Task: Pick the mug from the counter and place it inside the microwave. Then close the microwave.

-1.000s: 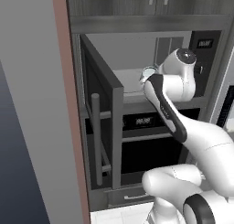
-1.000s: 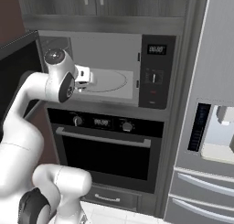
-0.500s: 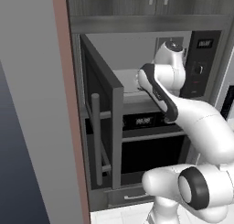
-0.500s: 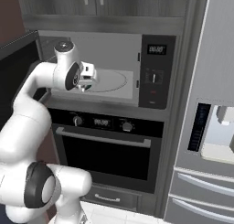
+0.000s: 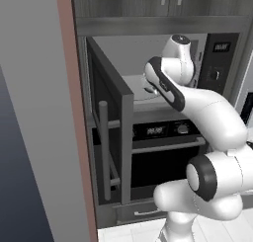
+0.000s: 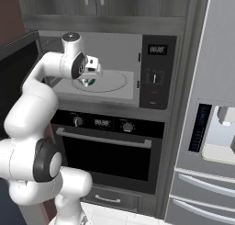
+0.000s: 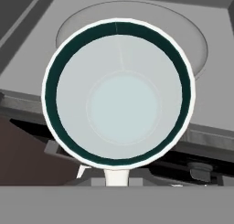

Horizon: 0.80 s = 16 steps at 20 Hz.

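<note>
Since the earlier frame the arm has swung further in toward the microwave (image 6: 137, 68), and the gripper (image 6: 90, 73) now sits at the front of the open cavity with the mug (image 7: 118, 93) clamped in it, so the gripper is closed on the mug. I judge the mug is kept upright with its mouth toward the hand so that it can go straight down on the turntable (image 6: 110, 81), which lies just beyond and below it. The door (image 5: 111, 132) stands wide open to the left, leaving the way free.
</note>
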### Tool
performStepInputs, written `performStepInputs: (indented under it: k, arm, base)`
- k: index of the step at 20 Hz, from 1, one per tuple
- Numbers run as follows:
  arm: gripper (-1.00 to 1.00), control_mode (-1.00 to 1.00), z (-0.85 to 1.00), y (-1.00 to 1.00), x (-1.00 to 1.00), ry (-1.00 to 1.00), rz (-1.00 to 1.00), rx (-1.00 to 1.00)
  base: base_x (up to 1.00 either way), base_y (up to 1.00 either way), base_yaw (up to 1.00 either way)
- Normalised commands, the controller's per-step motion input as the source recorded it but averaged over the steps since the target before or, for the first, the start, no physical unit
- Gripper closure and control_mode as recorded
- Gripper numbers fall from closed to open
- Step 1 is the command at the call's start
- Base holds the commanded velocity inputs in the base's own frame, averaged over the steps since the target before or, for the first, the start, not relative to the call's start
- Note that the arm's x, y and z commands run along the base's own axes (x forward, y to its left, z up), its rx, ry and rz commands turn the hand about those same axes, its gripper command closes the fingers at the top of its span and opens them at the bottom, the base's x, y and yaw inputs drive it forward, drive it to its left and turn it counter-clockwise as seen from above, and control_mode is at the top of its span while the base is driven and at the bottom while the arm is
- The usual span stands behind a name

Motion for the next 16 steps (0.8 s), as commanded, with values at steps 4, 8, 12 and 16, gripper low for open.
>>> performStepInputs:
  k: [4, 8, 12, 16]
  arm:
    - [1.00, -1.00, -0.16, 0.00, 0.22, 0.00, 0.00, 0.00]
    - [1.00, -1.00, -0.26, 0.01, 0.18, -0.02, 0.00, 0.00]
    - [1.00, -1.00, -0.35, 0.11, 0.20, -0.01, 0.00, 0.00]
    - [1.00, -1.00, -0.19, 0.12, 0.20, 0.00, 0.00, 0.00]
  base:
    - [0.00, 0.00, 0.00]
    - [0.00, 0.00, 0.00]
    - [0.00, 0.00, 0.00]
    - [0.00, 0.00, 0.00]
